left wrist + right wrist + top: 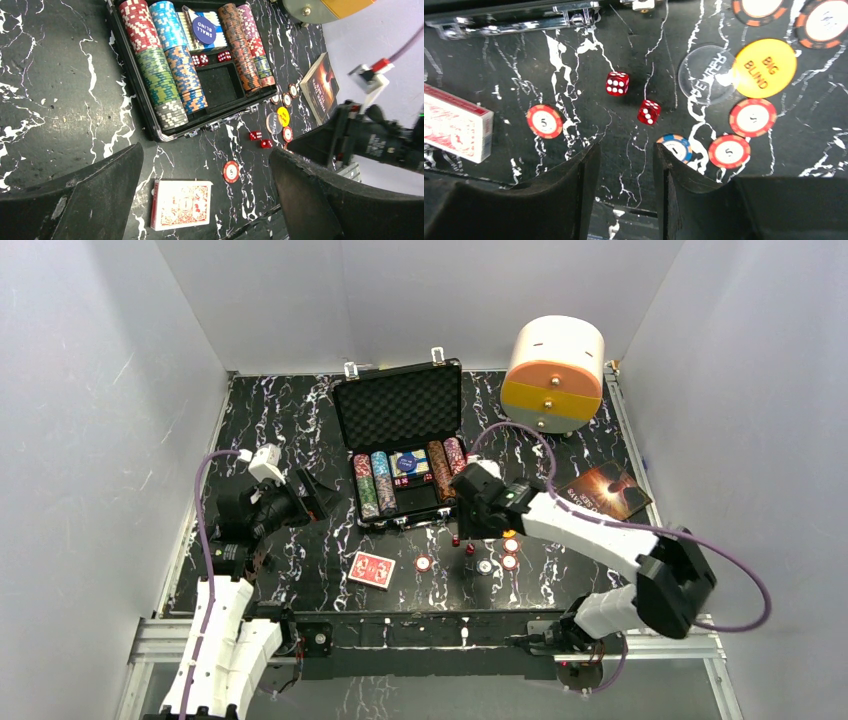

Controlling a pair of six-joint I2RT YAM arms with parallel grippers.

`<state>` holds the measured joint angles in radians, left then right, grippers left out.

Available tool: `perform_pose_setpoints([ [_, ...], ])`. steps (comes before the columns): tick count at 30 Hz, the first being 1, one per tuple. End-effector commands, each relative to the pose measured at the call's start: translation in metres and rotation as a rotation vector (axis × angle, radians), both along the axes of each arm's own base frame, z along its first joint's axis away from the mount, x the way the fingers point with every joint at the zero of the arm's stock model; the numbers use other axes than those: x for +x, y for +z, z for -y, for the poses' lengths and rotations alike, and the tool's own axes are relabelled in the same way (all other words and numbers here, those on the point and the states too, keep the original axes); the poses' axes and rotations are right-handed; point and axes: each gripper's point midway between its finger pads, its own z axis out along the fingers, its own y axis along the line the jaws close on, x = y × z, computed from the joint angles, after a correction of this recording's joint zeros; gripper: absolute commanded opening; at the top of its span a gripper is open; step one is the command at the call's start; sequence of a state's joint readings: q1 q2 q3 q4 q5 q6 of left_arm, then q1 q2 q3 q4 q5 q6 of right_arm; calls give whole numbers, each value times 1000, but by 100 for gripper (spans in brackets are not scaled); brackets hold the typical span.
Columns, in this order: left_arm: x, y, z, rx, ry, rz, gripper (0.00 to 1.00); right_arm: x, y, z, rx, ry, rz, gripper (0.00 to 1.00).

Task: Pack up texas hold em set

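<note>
One briefcase — long axis left-right, lid rearward | left jaws wide | right jaws part-open, empty

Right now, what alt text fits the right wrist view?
The right gripper hovers empty, jaws partly open, over a black marbled table, two red dice just ahead. Poker chips and a yellow Big Blind disc lie at image right, a red-backed card deck at left.

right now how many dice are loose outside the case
2. One die nearer the case, the second die beside it, toward the right gripper. The right arm may hide more.
</note>
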<state>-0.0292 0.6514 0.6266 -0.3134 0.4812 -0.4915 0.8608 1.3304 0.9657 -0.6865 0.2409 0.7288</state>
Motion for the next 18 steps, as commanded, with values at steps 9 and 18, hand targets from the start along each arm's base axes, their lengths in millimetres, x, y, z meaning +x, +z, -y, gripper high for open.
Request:
perform_pose_setpoints([
  [9,2,4,-1,1,7,9,98,28,-37,-41,-40,19,7,58],
  [18,3,4,-2,3,13,8,98,32,-40,-44,-52,20,11,52],
])
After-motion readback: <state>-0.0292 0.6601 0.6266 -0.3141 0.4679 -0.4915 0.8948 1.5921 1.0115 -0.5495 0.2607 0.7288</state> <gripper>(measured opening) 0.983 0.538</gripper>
